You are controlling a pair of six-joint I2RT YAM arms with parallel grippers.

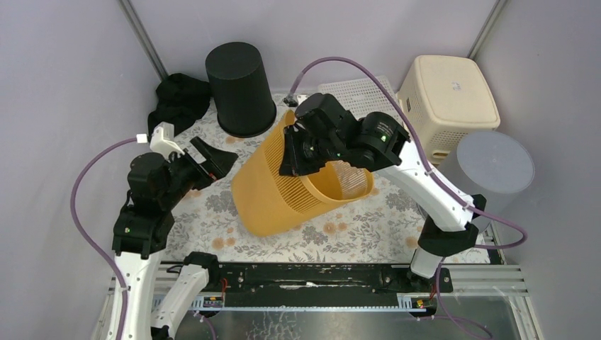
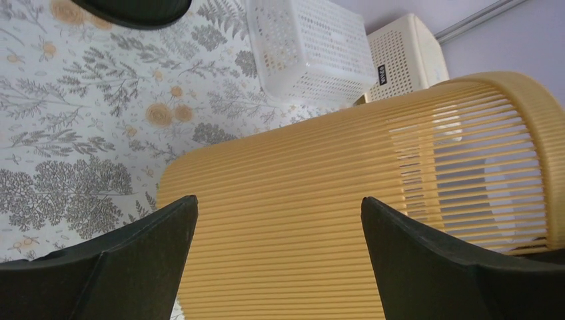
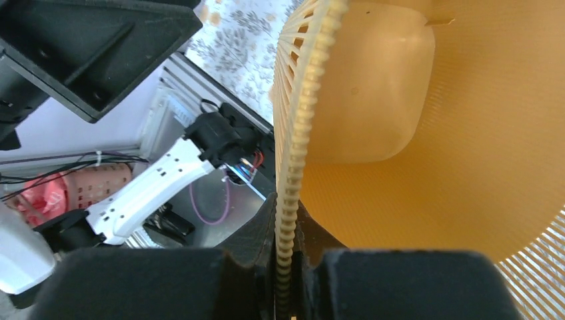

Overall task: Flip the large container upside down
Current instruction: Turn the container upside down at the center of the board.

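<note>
The large container (image 1: 280,195) is positioned at the middle of the floral surface (image 1: 354,230), tilted onto its side, with the opening turned to the right; its rim is clamped between the right fingers (image 3: 256,233); the left fingers (image 2: 153,233) are spread wide, facing its slatted wall.

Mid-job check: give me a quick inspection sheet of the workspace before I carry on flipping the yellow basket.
Surface: floral cloth covers the table.
Job's things: yellow basket tilted, mouth facing right, not yet upside down.
Clutter: black bin, black cloth and white crate at the rear; cream hamper and grey bin at the right.
Pincers: right pincer shut on the basket's rim; left pincer open, facing the basket's side, contact cannot be told.
Cables: one purple cable along each arm, neither across the basket.
Surroundings: grey walls; metal rail at the near edge.
</note>
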